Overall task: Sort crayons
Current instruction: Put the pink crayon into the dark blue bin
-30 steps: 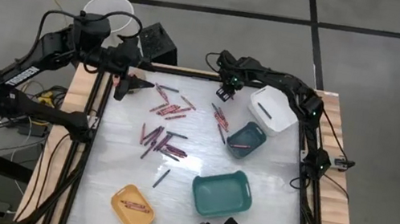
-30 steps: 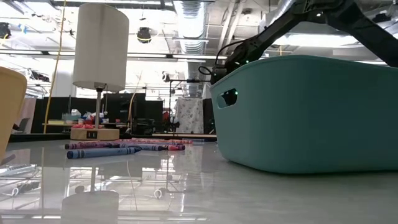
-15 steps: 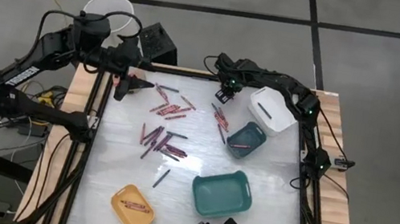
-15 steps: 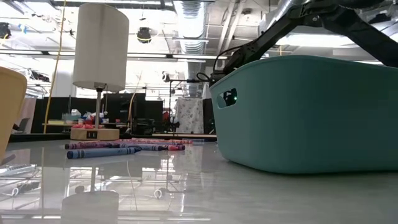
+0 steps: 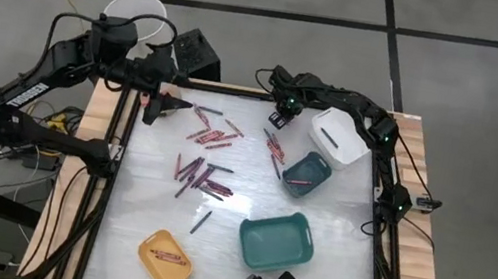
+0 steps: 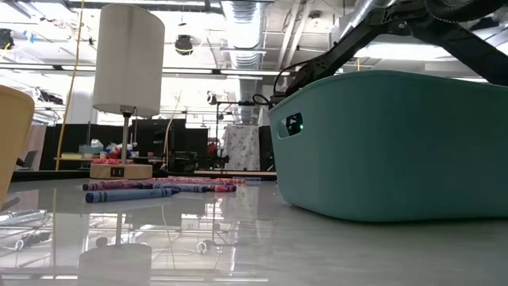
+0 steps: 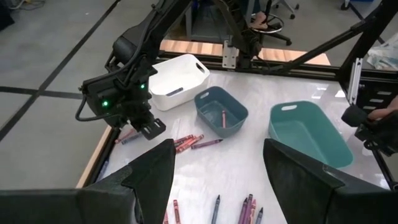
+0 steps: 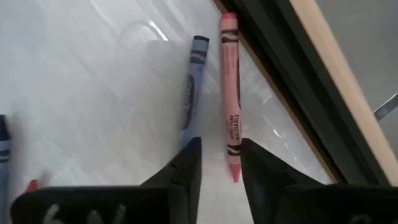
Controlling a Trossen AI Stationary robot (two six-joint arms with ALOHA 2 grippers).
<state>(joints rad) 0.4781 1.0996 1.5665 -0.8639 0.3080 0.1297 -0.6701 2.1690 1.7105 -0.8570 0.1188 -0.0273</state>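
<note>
Crayons lie loose on the white table in groups (image 5: pixel 212 136) (image 5: pixel 202 177) (image 5: pixel 275 147); some show in the low view (image 6: pixel 151 189). My right gripper (image 5: pixel 280 115) is low at the table's far edge, narrowly open. In its wrist view (image 8: pixel 221 168) its fingers stand on either side of the near end of a pink crayon (image 8: pixel 230 118), which lies flat along the table's frame. A blue crayon (image 8: pixel 189 93) lies beside it. I cannot tell whether the fingers touch the pink crayon. My left gripper (image 5: pixel 161 105) waits at the far left corner, partly open and empty (image 7: pixel 217 168).
A white tray (image 5: pixel 338 139) stands at the far right. A small dark teal tray (image 5: pixel 306 173) holds a crayon. A larger teal tray (image 5: pixel 275 241) stands near the front and fills the right half of the low view (image 6: pixel 397 143). A yellow tray (image 5: pixel 165 259) holds red crayons. The table's frame (image 8: pixel 292 81) runs beside the pink crayon.
My right arm has shifted slightly at the far edge; its gripper stays over the same crayons. No crayon has visibly moved.
</note>
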